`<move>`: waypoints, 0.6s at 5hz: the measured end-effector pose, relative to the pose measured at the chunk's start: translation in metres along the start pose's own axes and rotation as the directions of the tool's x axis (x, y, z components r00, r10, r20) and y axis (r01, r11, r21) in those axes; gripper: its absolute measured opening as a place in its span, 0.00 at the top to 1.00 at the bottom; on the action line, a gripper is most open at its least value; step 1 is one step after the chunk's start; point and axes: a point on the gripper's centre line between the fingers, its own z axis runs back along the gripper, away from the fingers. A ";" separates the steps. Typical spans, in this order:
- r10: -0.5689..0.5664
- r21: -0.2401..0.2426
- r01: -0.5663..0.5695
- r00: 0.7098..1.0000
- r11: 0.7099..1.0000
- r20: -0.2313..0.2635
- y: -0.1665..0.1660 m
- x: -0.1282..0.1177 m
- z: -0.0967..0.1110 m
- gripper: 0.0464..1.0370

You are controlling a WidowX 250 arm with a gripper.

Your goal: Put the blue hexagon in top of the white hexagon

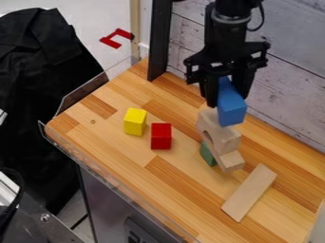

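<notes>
At the upper right, the black gripper (227,97) hangs down with its fingers closed around a blue block (232,108). The block is long and tilted, its lower end extending below the fingers. Directly under and slightly left of it stands a stack of pale wooden pieces. The upper piece (223,136) has a curved cut-out, and a slanted piece (230,161) lies beneath it. Whether the blue block touches the upper piece, I cannot tell. No clearly white hexagon can be made out.
A green block (207,154) sits against the stack's left side. Further left are a red block (161,136) and a yellow block (134,121). A flat wooden plank (249,192) lies to the lower right. A clear rim edges the wooden table (120,156), and a wall stands behind.
</notes>
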 end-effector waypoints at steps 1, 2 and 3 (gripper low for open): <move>0.019 0.013 -0.019 1.000 1.000 0.003 0.000 0.000 -0.006 0.47; 0.047 0.026 -0.047 0.999 0.999 0.001 0.000 0.002 -0.014 0.47; 0.063 0.042 -0.063 0.998 0.997 -0.001 0.001 0.000 -0.019 0.47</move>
